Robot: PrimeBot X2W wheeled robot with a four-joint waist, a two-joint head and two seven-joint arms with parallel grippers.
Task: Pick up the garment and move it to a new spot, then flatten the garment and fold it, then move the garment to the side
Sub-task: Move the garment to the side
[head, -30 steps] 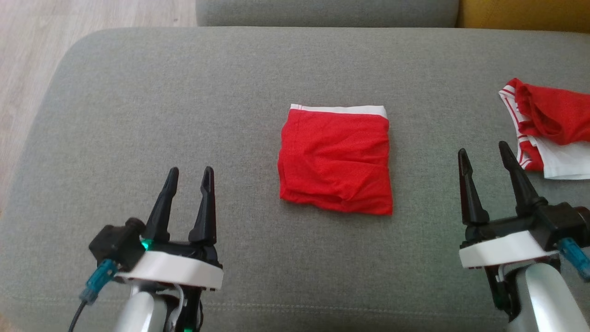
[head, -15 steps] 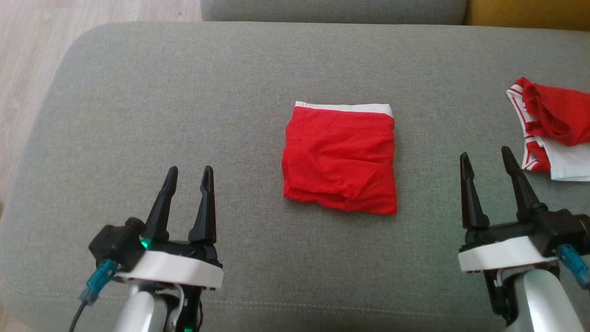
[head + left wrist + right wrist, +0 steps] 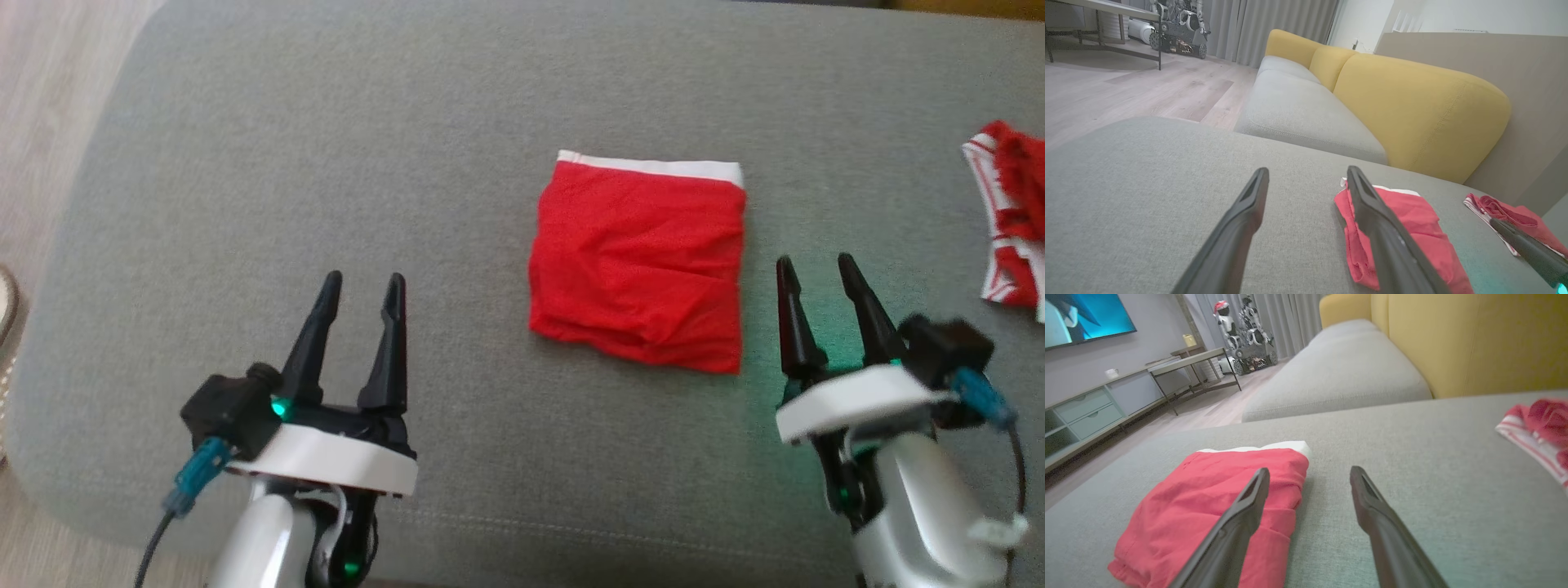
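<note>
A red garment with a white waistband (image 3: 639,257) lies folded into a square on the grey cushion (image 3: 326,163). In the right wrist view the garment (image 3: 1208,498) sits just left of the fingers, and in the left wrist view the garment (image 3: 1412,228) lies beyond the right finger. My left gripper (image 3: 363,284) hovers open, well to the garment's left. Close beside the garment's lower right corner, my right gripper (image 3: 816,268) is open too. Neither gripper holds anything.
A second red and white garment (image 3: 1008,220) lies crumpled at the cushion's right edge. Yellow sofa backs (image 3: 1412,106) rise behind the grey seats. Wooden floor (image 3: 49,98) borders the cushion on the left.
The camera has shifted, so the whole scene slid right and up. My right gripper has moved left toward the folded garment's right side. The garment lies as before.
</note>
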